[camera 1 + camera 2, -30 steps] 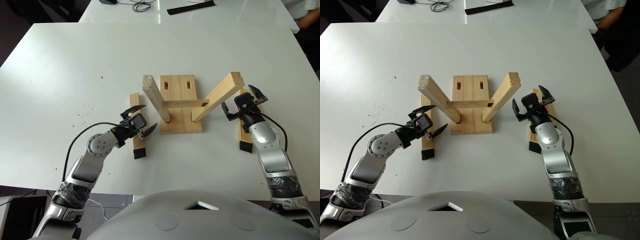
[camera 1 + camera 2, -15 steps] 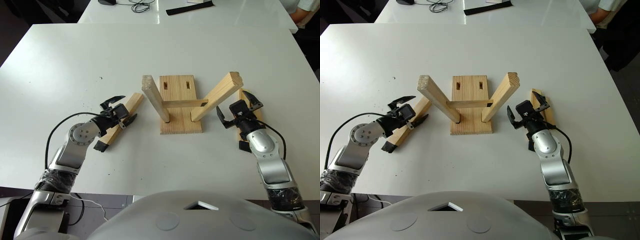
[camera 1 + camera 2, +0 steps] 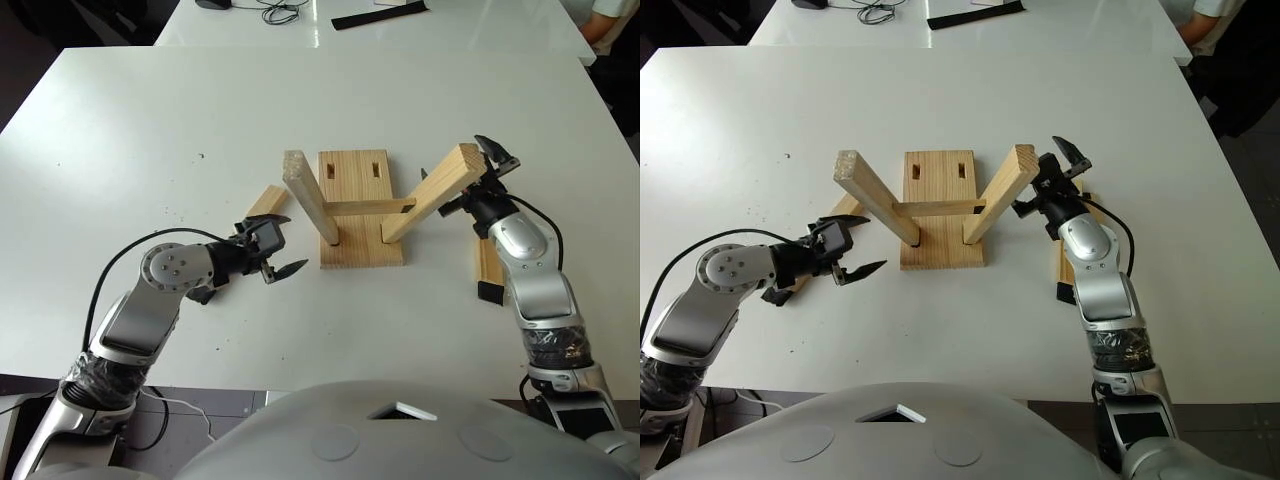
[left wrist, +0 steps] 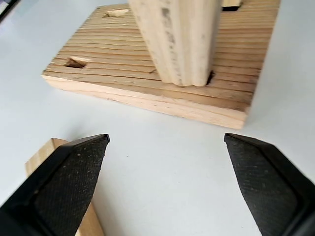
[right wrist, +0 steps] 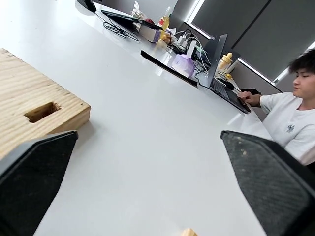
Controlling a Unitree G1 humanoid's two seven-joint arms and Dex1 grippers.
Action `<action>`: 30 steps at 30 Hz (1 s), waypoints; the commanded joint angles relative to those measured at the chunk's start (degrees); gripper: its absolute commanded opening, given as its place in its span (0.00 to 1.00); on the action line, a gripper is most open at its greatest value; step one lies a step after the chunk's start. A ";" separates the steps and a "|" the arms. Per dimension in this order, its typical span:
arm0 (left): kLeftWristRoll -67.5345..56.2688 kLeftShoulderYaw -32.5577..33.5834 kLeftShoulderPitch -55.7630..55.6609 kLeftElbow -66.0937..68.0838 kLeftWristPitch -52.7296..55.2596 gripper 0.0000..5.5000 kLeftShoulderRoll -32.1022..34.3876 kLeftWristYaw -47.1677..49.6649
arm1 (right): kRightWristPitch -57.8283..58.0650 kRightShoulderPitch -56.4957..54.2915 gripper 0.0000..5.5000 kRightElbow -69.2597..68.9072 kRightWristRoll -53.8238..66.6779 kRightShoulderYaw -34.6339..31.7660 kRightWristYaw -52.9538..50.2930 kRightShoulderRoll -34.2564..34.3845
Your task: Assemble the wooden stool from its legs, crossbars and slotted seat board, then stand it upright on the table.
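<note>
- Left loose leg: far end and a dark near tip visible. The middle is covered by the left end effector and its arm.
- Right loose leg: far part lies under the right arm.
- Right end effector: fingers wide apart beside the tilted leg. One finger is partly behind that leg's top, and contact is not discernible.
- Seat board: cut by the left wrist view's upper edge. The sockets under both inserted legs are covered by their feet.
- Standing leg: top cut off in the same view.
- Speck on the tabletop: too small to identify.
</note>
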 commanded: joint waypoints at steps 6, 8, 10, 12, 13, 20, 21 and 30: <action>-6.03 -4.91 -0.32 -5.30 9.95 0.79 -0.17 -5.18 | -16.39 -10.52 0.97 18.66 1.35 5.28 10.56 -1.20; -8.03 -5.85 -2.83 -4.42 12.83 0.79 -2.74 -4.87 | -18.51 -11.30 0.97 20.97 1.35 5.84 12.73 -1.91; -8.81 -6.85 -4.72 -2.74 14.71 0.79 -4.97 -3.92 | -20.43 -11.81 0.97 23.25 0.48 6.74 14.70 -2.96; -8.47 -7.70 -5.35 -1.74 15.53 0.79 -6.13 -2.92 | -22.69 -11.76 0.97 25.44 -1.09 8.39 17.05 -4.70; -8.21 -7.92 -5.58 -1.37 15.82 0.79 -6.50 -2.48 | -23.82 -11.54 0.97 26.14 -1.92 9.22 17.99 -5.59; -2.25 -10.55 -6.49 2.93 12.89 0.79 -6.07 1.25 | -29.36 -9.97 0.97 27.37 -6.58 12.50 20.32 -11.08; -0.72 -11.12 -6.84 4.05 11.90 0.79 -6.02 2.00 | -29.40 -9.73 0.97 27.06 -6.77 12.59 20.38 -11.59; 8.49 -13.83 -11.49 14.64 3.58 0.79 -8.28 8.89 | -26.67 -8.73 0.97 21.15 -6.05 13.39 23.38 -15.25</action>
